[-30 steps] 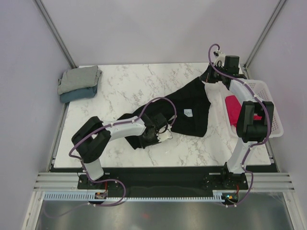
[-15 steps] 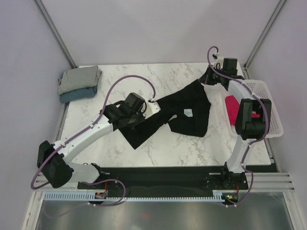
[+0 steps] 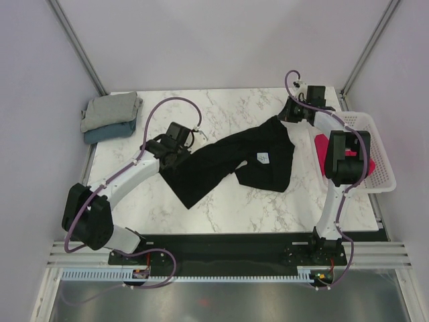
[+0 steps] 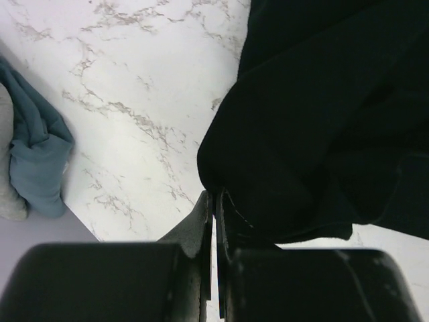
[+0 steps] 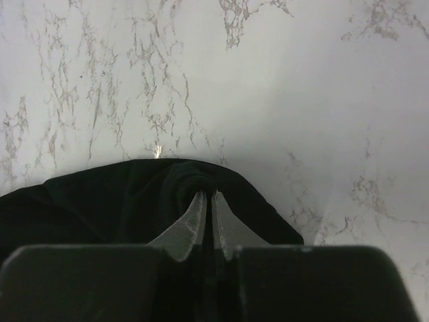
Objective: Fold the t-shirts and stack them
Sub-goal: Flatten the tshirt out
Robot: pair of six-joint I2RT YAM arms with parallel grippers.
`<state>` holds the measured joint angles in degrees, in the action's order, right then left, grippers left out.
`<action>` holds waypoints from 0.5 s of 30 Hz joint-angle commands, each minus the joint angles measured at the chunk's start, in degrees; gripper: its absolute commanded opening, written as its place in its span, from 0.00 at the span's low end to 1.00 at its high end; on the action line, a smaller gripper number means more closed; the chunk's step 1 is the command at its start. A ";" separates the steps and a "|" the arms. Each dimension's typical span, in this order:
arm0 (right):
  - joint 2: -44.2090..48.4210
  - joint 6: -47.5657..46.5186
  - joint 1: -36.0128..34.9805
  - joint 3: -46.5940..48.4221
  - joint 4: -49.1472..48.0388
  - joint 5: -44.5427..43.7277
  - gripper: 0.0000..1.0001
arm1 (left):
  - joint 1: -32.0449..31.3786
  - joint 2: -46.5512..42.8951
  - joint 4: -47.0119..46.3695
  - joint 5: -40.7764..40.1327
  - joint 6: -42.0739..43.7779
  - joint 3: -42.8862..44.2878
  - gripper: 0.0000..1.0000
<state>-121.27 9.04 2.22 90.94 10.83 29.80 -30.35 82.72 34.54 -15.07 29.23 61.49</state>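
Black t-shirt (image 3: 228, 161) lies rumpled on the marble table (image 3: 221, 111), stretched diagonally from centre-left to the far right corner. Its white tag (image 3: 262, 158) faces up near the middle-right, and a loose tail points toward the near edge. Left gripper (image 3: 192, 143) is at the shirt's left end. In the left wrist view its jaws (image 4: 214, 200) are pressed together on a fold of black cloth (image 4: 322, 121), with bare marble to the left of it. Right gripper (image 3: 289, 115) is at the shirt's far right end. In the right wrist view its jaws (image 5: 206, 198) are almost together, only a thin slit between them, with a bunched knob of the black cloth (image 5: 100, 208) pinched at the tips and bare marble beyond. Grey t-shirt (image 3: 110, 109) sits folded on top of the dusty blue t-shirt (image 3: 107, 132) at the far left corner, well apart from the black one. The blue edge (image 4: 37, 161) also shows in the left wrist view. Pink-red t-shirt (image 3: 323, 149) is inside the white mesh basket (image 3: 379, 144) at the table's right edge. The right arm's elbow hangs over the basket and hides part of that shirt. The left arm crosses the near-left of the table, touching no stack.
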 commanded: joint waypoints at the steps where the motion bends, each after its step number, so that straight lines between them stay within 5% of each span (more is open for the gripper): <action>1: 5.31 -5.59 -0.02 -0.48 -0.28 -3.60 0.21 | 0.55 -0.89 -4.57 -2.33 0.91 0.20 0.02; 4: 13.06 -15.25 -1.42 -7.16 -0.72 -9.14 0.38 | 0.64 -1.24 -5.54 -2.68 0.91 0.12 0.02; 15: 17.92 -19.85 -1.78 -18.43 2.00 -9.32 0.45 | 0.90 -0.98 -6.33 -0.40 -0.05 1.08 0.02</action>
<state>-102.80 -8.88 0.27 74.28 12.56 21.85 -29.80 82.72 30.87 -16.27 29.23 61.47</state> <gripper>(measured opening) 0.447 0.033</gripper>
